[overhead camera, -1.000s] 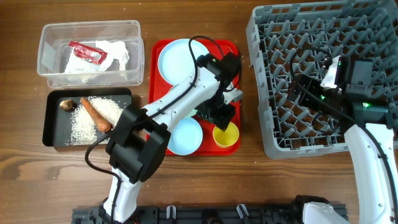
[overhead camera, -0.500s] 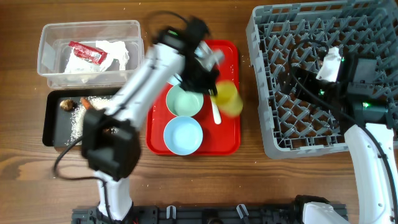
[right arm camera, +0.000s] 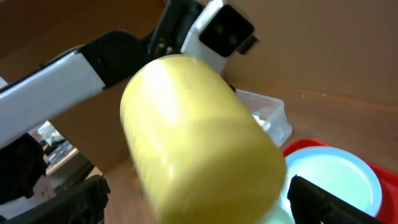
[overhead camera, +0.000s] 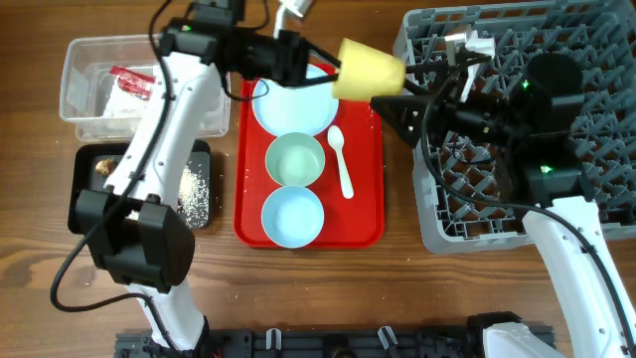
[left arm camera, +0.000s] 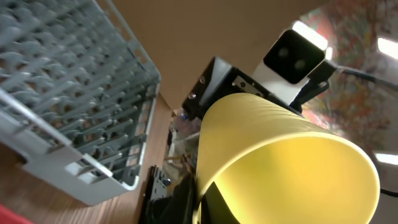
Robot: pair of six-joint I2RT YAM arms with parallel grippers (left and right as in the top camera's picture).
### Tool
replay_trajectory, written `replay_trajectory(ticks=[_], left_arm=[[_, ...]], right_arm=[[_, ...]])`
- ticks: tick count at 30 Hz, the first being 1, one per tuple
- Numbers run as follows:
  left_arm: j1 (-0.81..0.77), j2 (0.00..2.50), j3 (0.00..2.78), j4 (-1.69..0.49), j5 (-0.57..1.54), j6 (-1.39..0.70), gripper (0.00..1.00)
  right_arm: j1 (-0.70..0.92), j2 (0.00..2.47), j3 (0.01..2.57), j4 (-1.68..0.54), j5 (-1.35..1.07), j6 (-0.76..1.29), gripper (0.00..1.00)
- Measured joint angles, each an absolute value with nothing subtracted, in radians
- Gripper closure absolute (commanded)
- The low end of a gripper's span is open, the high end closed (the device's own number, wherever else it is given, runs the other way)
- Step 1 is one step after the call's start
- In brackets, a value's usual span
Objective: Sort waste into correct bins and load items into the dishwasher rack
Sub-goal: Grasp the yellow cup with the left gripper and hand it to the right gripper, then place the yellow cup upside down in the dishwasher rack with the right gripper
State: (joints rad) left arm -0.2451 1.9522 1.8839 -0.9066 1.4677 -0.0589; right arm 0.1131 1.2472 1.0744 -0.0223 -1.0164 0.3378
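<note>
My left gripper [overhead camera: 336, 64] is shut on the rim of the small yellow cup [overhead camera: 369, 68] and holds it on its side, high over the red tray's far right corner, next to the grey dishwasher rack [overhead camera: 596, 60]. In the left wrist view one finger [left arm camera: 208, 202] sits inside the cup [left arm camera: 280, 162]. My right gripper [overhead camera: 396, 104] is open, its fingers either side of the cup [right arm camera: 199, 137] and starting to close. On the tray lie the pale blue plate [overhead camera: 288, 99], green bowl [overhead camera: 294, 161], one blue bowl [overhead camera: 292, 215] and white spoon [overhead camera: 341, 159].
The red tray [overhead camera: 370, 204] sits mid-table. The clear tub [overhead camera: 89, 55] holds the napkin and red wrapper [overhead camera: 129, 85]. The black tray [overhead camera: 87, 217] holds rice [overhead camera: 194, 194] and a brown lump [overhead camera: 102, 167]; my left arm hides much of it.
My left gripper lifted the yellow cup off the tray and carried it up and back toward the tray's far edge. My right arm swung left from over the rack to meet the cup.
</note>
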Motion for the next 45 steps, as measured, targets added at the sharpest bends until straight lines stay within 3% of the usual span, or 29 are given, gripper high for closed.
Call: replay_trajectory(ticks=[2, 5, 7, 8, 14, 18, 20, 25, 30, 37, 44, 45], left_arm=[[-0.285, 1.952, 1.884, -0.899, 1.468, -0.059, 0.96], [-0.313, 1.952, 1.884, -0.893, 1.462, -0.059, 0.96], [-0.311, 1.952, 1.884, -0.892, 1.462, -0.058, 0.94], [-0.311, 1.952, 1.884, -0.89, 1.464, -0.058, 0.83], [-0.313, 1.952, 1.884, -0.889, 1.46, -0.065, 0.63], [-0.313, 1.952, 1.884, -0.907, 1.228, -0.066, 0.55], [-0.313, 1.952, 1.884, -0.936, 0.999, -0.066, 0.51], [-0.313, 1.952, 1.884, -0.989, 0.553, -0.066, 0.48], [-0.313, 1.955, 1.884, -0.987, 0.364, -0.065, 0.49], [-0.313, 1.983, 1.884, -0.987, 0.318, -0.065, 0.49], [-0.313, 1.984, 1.884, -0.991, 0.318, -0.065, 0.49], [-0.313, 1.984, 1.884, -0.991, 0.318, -0.065, 0.49]], right_arm=[[0.122, 1.247, 1.074, -0.01, -1.012, 0.34, 0.09], [0.124, 1.247, 1.074, -0.001, -1.02, 0.344, 0.43], [0.126, 1.246, 1.075, 0.001, -1.025, 0.35, 0.46], [0.126, 1.246, 1.074, 0.001, -1.027, 0.356, 0.49], [0.123, 1.247, 1.074, -0.003, -1.02, 0.355, 0.51], [0.05, 1.245, 1.076, -0.082, -1.017, 0.34, 0.51], [-0.042, 1.245, 1.076, -0.18, -0.998, 0.323, 0.52], [-0.229, 1.187, 1.099, -0.636, -0.811, 0.21, 0.56], [-0.233, 1.153, 1.256, -1.142, -0.369, 0.154, 0.57], [-0.233, 1.295, 1.306, -1.34, -0.077, 0.179, 0.57], [-0.233, 1.563, 1.306, -1.369, -0.02, 0.189, 0.57], [-0.233, 1.58, 1.306, -1.374, -0.02, 0.189, 0.51]])
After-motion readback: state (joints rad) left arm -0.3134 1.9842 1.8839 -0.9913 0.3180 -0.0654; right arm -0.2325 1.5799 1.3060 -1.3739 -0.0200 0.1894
